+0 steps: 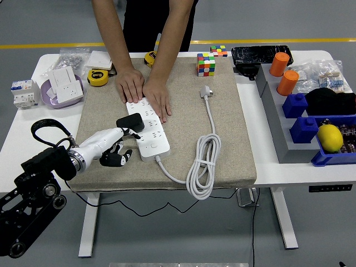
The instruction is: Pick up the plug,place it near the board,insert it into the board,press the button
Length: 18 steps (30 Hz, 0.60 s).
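Note:
The black plug lies on the left edge of the white power board, its thin black cable trailing off to the left across the beige mat. My left hand reaches in from the lower left, low over the mat. One black finger tip sits just under the plug's near corner, and the dark fingers hang loosely curled below it, holding nothing. A person at the far side presses both hands flat on the board's far end. My right hand is out of view.
The board's white cord lies coiled at the mat's front, its white plug further back. A colour cube, yellow tape measures, white sockets and blue bins with a lemon ring the mat.

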Each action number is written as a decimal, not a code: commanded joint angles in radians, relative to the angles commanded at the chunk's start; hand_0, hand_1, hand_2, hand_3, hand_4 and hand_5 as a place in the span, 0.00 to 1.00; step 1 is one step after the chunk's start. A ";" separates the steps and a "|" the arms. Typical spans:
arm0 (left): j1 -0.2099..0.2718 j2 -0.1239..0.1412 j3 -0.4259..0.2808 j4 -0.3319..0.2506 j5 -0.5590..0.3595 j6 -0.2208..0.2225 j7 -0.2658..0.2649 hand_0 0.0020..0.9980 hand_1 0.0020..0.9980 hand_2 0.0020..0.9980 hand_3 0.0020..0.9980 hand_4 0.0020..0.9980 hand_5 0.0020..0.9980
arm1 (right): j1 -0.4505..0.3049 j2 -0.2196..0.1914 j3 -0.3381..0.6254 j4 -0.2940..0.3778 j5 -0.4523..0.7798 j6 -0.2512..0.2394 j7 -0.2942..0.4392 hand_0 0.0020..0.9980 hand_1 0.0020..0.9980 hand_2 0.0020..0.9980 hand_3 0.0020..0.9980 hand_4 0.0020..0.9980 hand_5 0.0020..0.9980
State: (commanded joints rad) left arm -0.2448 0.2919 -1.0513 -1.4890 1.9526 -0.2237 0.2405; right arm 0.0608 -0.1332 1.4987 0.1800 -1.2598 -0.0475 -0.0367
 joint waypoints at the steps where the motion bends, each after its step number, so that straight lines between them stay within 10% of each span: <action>1: -0.003 -0.001 0.006 0.001 -0.004 0.001 -0.001 0.11 0.01 0.14 0.81 0.47 0.00 | 0.000 0.000 0.000 0.000 0.000 0.000 0.000 0.88 0.79 0.77 0.79 1.00 0.91; 18: -0.055 -0.027 0.074 0.073 -0.035 -0.007 0.011 0.11 0.02 0.14 0.82 0.46 0.00 | 0.003 0.001 0.001 0.000 0.000 -0.001 0.001 0.88 0.79 0.77 0.79 1.00 0.91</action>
State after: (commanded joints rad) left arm -0.2998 0.2654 -0.9769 -1.4159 1.9177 -0.2310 0.2512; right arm 0.0641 -0.1325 1.4994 0.1800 -1.2602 -0.0482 -0.0356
